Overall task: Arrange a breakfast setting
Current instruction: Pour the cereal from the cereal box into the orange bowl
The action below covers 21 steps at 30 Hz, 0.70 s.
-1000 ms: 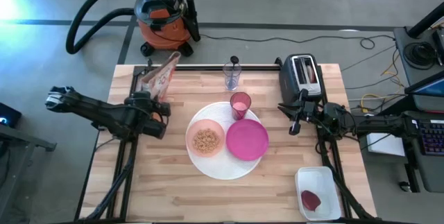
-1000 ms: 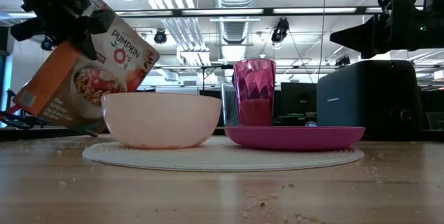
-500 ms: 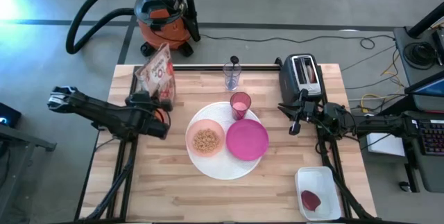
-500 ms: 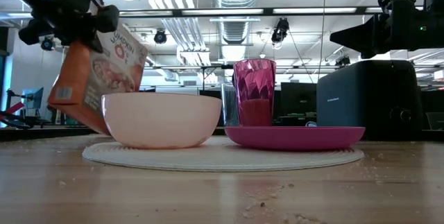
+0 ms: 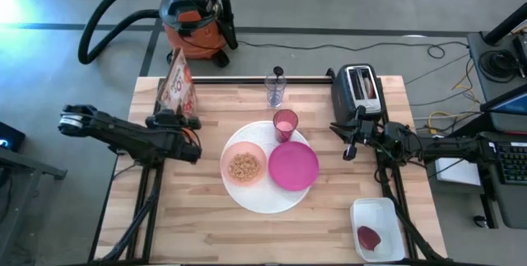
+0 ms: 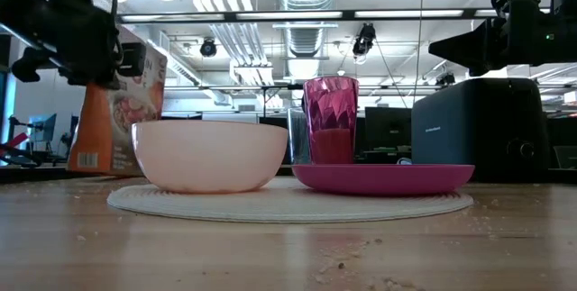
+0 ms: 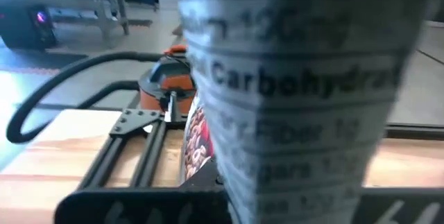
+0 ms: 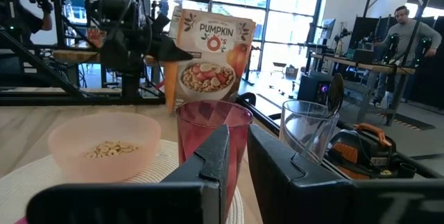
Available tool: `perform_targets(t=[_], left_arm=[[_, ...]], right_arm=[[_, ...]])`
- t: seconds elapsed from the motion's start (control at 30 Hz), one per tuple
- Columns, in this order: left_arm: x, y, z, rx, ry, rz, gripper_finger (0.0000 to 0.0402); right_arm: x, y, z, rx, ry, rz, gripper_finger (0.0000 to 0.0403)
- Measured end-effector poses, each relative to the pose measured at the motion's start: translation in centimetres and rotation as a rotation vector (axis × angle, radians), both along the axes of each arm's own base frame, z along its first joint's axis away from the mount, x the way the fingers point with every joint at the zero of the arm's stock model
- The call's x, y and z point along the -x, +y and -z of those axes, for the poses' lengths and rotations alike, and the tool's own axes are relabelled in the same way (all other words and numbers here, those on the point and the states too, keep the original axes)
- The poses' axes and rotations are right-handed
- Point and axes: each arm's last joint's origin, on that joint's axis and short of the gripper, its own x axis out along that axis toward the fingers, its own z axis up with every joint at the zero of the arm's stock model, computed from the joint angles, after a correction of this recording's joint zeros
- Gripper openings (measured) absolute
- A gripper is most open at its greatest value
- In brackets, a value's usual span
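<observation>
The left gripper (image 5: 183,124) pinches the cereal box (image 5: 179,85) upright at the table's back left, likely to set it down. The pale pink bowl (image 5: 244,165) sits on the large white round plate (image 5: 263,200). The right wrist view shows the box's front. The right gripper (image 5: 349,144) waits; I cannot tell its grip.

Cereal box (image 7: 298,92) blurred, overfilling the left wrist view, top cut off. Clear glass (image 6: 297,135) mostly hidden behind pink cup (image 6: 331,120). Left gripper (image 5: 186,123) fingers obscured.
</observation>
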Motion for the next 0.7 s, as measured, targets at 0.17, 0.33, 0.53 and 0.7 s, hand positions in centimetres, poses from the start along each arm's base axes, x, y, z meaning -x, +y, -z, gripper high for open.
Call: perform_targets(t=[0.17,0.33,0.53,0.7], left_arm=[[0.3,0.4,0.7,-0.023,0.036,-0.023,0.0],[0.5,0.9,1.3,-0.05,0.007,-0.061,0.0],[0.8,1.1,2.3,-0.086,-0.037,-0.061,0.0],[0.5,1.1,2.3,-0.083,0.027,-0.05,0.0]], right_arm=[[0.0,0.0,0.0,0.0,0.0,0.0,0.0043],[0.0,0.0,0.0,0.0,0.0,0.0,0.0043],[0.0,0.0,0.0,0.0,0.001,0.0,0.0043],[0.0,0.0,0.0,0.0,0.0,0.0,0.0043]])
